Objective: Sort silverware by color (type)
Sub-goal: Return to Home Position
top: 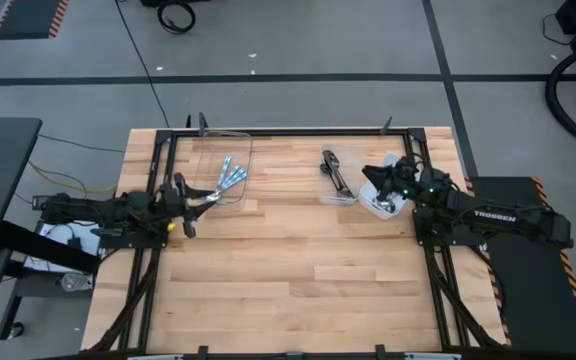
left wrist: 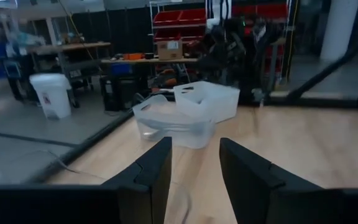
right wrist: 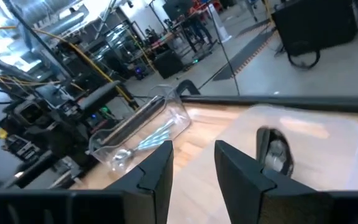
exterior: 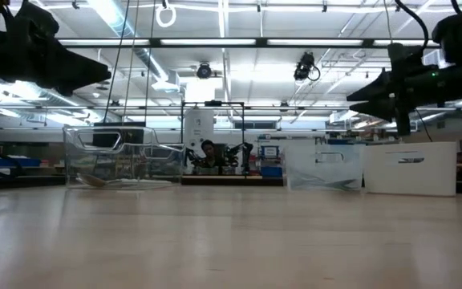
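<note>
Spoons look sorted from where I'm standing. Taking the table (top: 288,270) from above as a clock face, the blue-handled spoons (top: 230,177) lie fanned out in the left clear bin (top: 220,150) at about 11 o'clock. The dark spoons (top: 334,170) sit in the middle clear bin (top: 340,192) at about 1 o'clock. Just beside that one, at 2 o'clock, is the white bin (top: 373,203); can't tell what's inside it.

The left gripper (top: 193,195) hangs at roughly 10 o'clock, close to the near corner of the left clear bin. Its wrist camera shows the two fingers (left wrist: 160,165) parted by a modest gap with nothing between them.

The right gripper (top: 383,180) is over at 2 o'clock, above the white bin. Its fingers (right wrist: 157,165) show the same modest gap and also hold nothing. Both arms sit well up off the wood in the table-level shot.
</note>
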Robot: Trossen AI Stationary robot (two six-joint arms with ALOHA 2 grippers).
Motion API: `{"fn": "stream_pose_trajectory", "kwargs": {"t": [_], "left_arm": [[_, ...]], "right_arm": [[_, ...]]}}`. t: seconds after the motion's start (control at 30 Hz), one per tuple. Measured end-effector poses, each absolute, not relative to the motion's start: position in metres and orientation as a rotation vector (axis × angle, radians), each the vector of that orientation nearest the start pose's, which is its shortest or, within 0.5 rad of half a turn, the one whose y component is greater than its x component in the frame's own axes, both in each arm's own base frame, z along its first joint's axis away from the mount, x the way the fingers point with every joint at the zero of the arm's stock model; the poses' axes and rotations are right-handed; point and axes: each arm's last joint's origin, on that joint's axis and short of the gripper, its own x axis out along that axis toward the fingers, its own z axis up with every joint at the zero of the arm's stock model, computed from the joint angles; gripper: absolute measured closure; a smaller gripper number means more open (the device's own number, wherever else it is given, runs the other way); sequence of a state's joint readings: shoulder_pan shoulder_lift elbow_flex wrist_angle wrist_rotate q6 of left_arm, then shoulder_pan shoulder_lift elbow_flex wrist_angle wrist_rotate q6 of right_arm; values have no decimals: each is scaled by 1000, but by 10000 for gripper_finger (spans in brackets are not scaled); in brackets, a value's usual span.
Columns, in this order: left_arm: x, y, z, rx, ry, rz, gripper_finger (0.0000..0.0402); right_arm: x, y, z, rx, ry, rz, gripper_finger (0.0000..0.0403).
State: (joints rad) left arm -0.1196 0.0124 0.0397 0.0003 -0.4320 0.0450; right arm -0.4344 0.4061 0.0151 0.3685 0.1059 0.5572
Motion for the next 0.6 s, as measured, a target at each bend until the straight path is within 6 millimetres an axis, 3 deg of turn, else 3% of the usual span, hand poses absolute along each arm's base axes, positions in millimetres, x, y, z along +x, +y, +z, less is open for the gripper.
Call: {"fn": "stream_pose_trajectory", "kwargs": {"t": [0.17,0.37,0.6], "left_arm": [[94,1,177,-132,-55,311,260],[94,1,177,-108,-51,312,260],[94,1,177,-95,-52,312,260]], "right_arm": [[111,-54,165,643,-150,-538,275],[110,-54,164,519,-103,-550,275],[110,-54,164,515,-103,-554,275]]}}
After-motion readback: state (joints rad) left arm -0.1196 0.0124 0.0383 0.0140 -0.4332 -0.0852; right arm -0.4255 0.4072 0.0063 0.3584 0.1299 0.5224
